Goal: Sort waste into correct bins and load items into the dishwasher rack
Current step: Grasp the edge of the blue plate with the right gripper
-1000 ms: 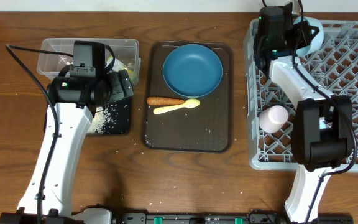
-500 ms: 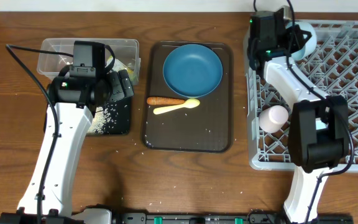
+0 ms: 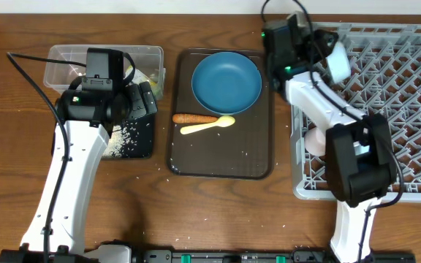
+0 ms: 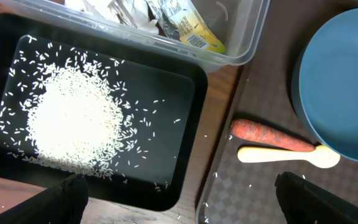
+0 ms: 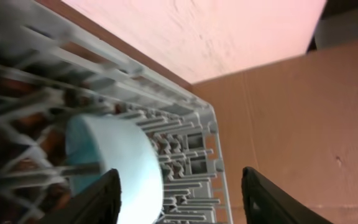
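Above the black tray of rice, left gripper wide, right gripper wide, by dishwasher rack

table: tub, black tray, brown tray, rack

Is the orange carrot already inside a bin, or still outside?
Outside: the carrot lies on the brown tray, beside the yellow spoon.

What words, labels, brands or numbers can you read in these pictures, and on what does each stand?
No text can be read.
On the yellow packet in the clear tub: dark print and what looks like a barcode, too small and blurred to read.
Nothing else shows lettering.
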### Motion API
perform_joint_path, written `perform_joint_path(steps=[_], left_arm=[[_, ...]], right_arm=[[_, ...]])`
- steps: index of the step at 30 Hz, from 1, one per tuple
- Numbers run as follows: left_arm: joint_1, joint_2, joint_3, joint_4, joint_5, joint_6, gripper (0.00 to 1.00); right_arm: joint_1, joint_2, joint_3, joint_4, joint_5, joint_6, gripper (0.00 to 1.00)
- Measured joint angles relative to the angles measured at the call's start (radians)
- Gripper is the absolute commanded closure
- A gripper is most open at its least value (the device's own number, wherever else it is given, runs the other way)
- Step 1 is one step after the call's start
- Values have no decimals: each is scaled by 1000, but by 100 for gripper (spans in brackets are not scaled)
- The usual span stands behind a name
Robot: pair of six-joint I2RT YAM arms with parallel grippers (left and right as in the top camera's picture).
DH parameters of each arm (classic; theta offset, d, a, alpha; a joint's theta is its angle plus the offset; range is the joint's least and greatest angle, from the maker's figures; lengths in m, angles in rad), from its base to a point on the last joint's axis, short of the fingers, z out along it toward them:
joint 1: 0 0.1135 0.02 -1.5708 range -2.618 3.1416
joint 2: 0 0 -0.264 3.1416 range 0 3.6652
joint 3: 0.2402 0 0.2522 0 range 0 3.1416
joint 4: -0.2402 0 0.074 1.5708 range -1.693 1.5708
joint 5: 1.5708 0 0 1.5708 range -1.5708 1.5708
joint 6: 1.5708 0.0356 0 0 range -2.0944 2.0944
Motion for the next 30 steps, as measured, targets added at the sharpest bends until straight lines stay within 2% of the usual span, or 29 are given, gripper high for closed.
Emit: perform_joint_path(steps=[2, 3, 9, 12, 16, 23, 24, 26, 30], left_arm=[[0, 0, 0, 0, 0, 0, 1], [0, 0, 0, 0, 0, 0, 1], [0, 0, 0, 0, 0, 0, 1], [0, 0, 0, 1, 0, 0, 1], [0, 0, 0, 0, 0, 0, 1], [0, 0, 0, 0, 0, 0, 1], [0, 0, 0, 0, 0, 0, 1], [0, 0, 0, 0, 0, 0, 1], [0, 0, 0, 0, 0, 0, 1]], right_arm=[[18, 0, 0, 2, -2, 5, 6], [27, 0, 0, 5, -4, 8, 1], [67, 0, 0, 30, -18, 57, 1], [84, -5, -1, -25, -78, 115, 1], [111, -43, -3, -166, -272, 234, 1], [130, -195, -4, -331, -782, 480, 1], [130, -211, -3, -341, -846, 518, 3], [130, -228, -3, -360, -947, 590, 13], [130, -209, -3, -417, -1039, 759, 23]])
